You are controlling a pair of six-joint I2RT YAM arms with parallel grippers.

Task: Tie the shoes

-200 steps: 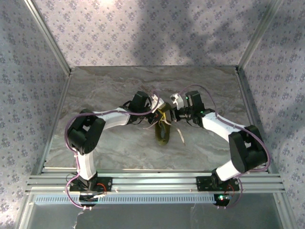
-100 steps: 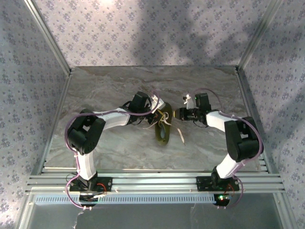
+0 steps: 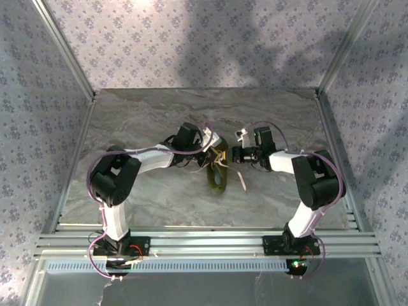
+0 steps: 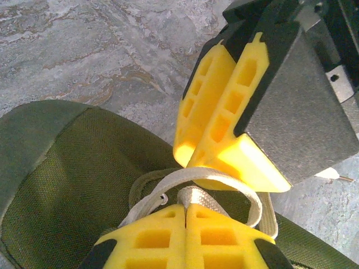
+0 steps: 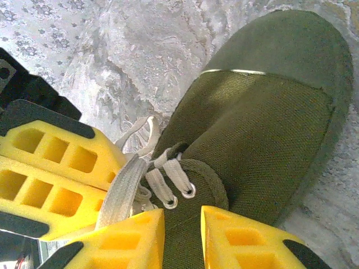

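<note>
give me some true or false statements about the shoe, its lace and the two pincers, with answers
1. The left pincer is shut on a whitish lace. True.
2. The shoe is red. False: it is olive-green.
3. The right pincer has its fingers slightly apart. True.
4. The shoe is lifted clear of the table. False: it rests on the table.

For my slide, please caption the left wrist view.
Left claw shut on a lace above the olive shoe, right claw close by.
</note>
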